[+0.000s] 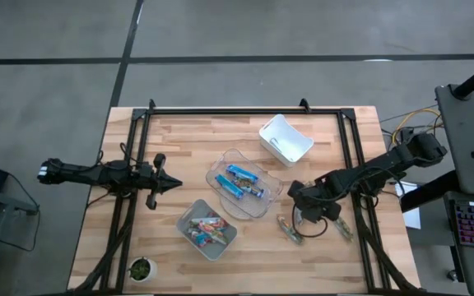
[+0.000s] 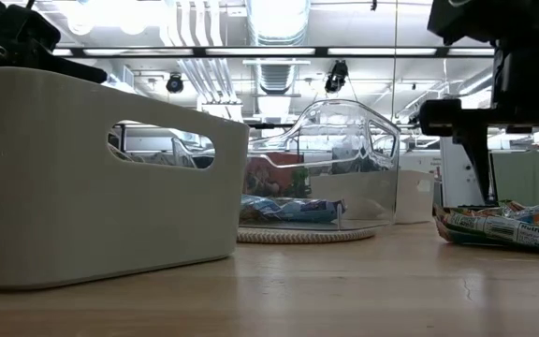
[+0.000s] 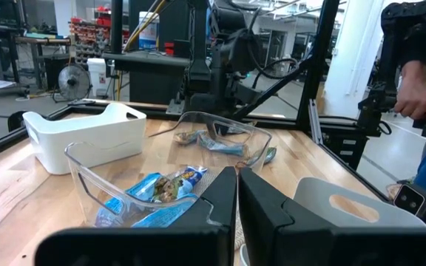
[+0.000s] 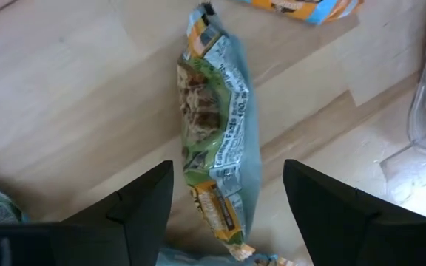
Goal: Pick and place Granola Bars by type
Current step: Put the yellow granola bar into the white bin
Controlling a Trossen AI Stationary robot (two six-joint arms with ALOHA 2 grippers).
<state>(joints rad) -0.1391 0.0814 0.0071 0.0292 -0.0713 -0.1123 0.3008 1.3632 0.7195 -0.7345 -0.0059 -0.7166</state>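
Observation:
A greenish-brown granola bar (image 4: 217, 140) lies flat on the wooden table, and my right gripper (image 4: 231, 214) hangs over it pointing down. The gripper is open, with one finger on each side of the bar's near half, and is not seen touching it. In the high view this gripper (image 1: 304, 215) is at the table's right front. More greenish bars (image 1: 289, 229) lie loose beside it. Blue bars (image 1: 241, 182) lie in a clear bin (image 1: 263, 205), and red ones (image 1: 206, 228) in a grey bin (image 1: 227, 240). My left gripper (image 1: 169, 185) waits shut at the table's left.
An empty white bin (image 1: 286, 138) stands at the far middle. A black frame (image 1: 245, 110) runs along the table's edges. A small potted plant (image 1: 141, 269) sits at the near left corner. A person (image 3: 420, 89) stands beyond the table's near side. Bare wood lies at the far left.

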